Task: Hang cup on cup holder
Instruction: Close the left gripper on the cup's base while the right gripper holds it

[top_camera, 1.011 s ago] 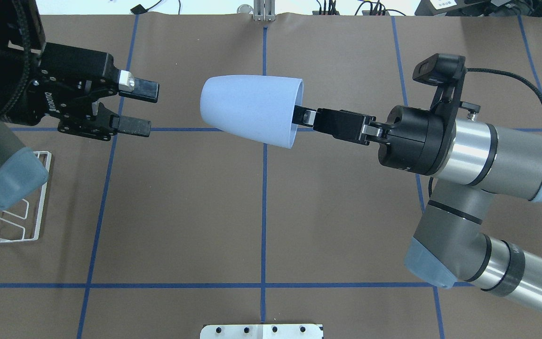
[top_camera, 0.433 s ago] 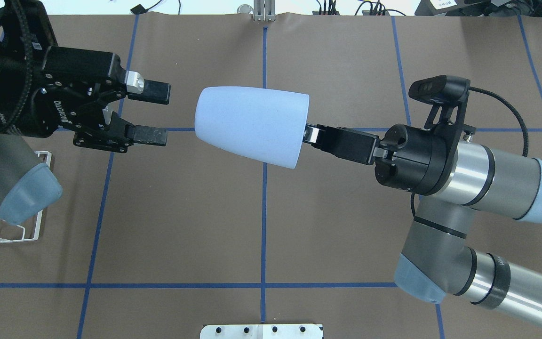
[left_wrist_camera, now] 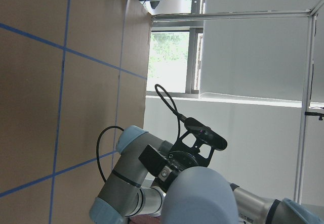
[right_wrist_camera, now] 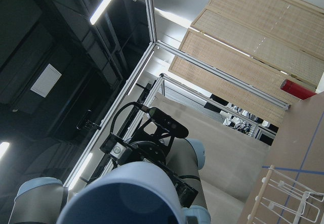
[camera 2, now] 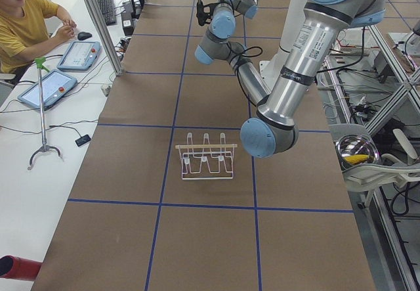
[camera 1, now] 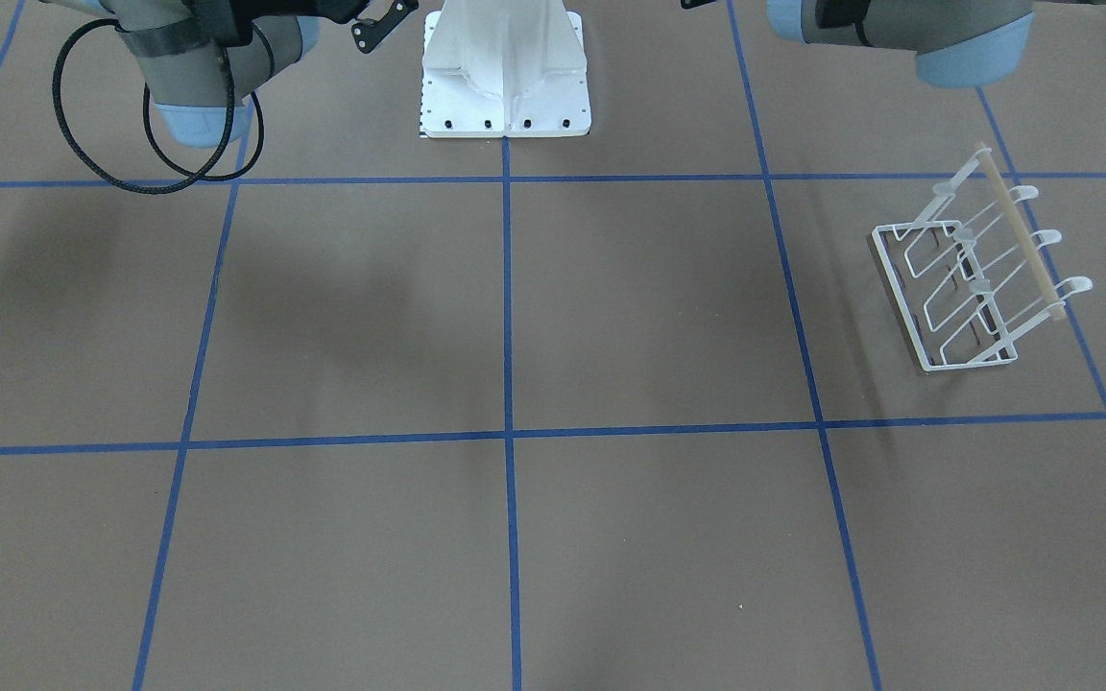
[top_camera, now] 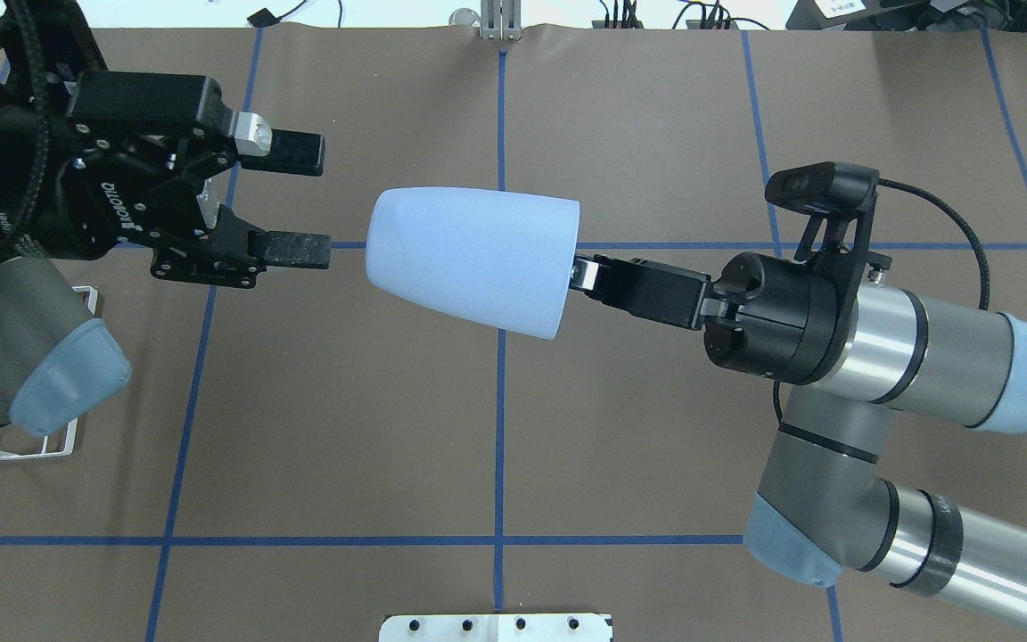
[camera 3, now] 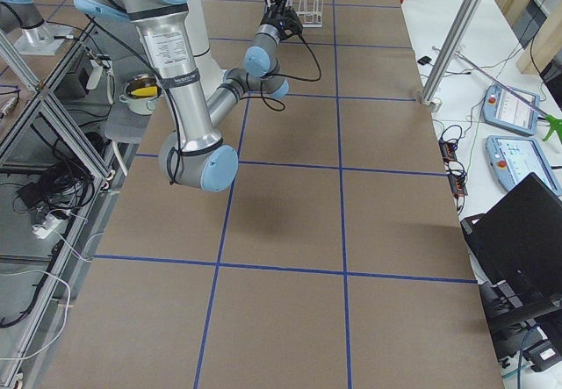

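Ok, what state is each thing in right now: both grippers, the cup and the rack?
cup: in the air, lying sideways, gripped at its rim, base toward the left gripper.
right gripper: shut on the cup's rim.
left gripper: open, empty, facing the cup's base, not touching it.
rack: upright on the table, prongs bare, no cup hung yet.

This is a robotics laboratory. The table [camera 2: 118,238] has a brown cover marked with a blue tape grid [camera 1: 507,288] and stands inside an aluminium frame [camera 2: 101,28]. An operator [camera 2: 26,22] sits at a side desk [camera 2: 20,192] with teach pendants [camera 2: 79,54] and cabling.
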Available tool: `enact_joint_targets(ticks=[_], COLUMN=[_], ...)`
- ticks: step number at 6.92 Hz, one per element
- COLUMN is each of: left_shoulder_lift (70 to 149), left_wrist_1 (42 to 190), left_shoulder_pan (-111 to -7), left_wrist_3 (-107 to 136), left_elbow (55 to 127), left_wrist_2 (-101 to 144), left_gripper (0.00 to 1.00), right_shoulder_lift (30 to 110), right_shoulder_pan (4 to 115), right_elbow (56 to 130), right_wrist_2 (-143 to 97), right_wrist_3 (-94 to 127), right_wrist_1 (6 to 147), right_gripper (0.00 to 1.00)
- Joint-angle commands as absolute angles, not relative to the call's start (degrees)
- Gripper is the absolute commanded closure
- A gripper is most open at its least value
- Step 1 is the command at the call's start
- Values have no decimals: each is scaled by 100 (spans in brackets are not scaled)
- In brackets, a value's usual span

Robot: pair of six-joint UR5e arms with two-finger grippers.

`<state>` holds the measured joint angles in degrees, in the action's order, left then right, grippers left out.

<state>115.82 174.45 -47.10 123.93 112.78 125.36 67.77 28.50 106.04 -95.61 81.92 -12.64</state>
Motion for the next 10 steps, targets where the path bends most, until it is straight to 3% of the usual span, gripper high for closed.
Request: enact_joint_targets(ticks=[1, 10], left_shoulder_lift=[11610, 11637], left_wrist_1=[17490, 17543], left_shoulder_pan=[-4519, -4193], left_wrist_3=[12419, 12419], left_elbow=[11233, 11259], left_wrist_2=[12367, 11997], left_gripper=[2, 2], right_shoulder_lift=[6724, 6566], right_shoulder_pan=[2804, 2769], right_elbow=[10608, 10600], right_wrist_2=[-9536, -9360], right_wrist_3=[8191, 8069], right_wrist_1=[-1239, -916], right_gripper=[100, 100])
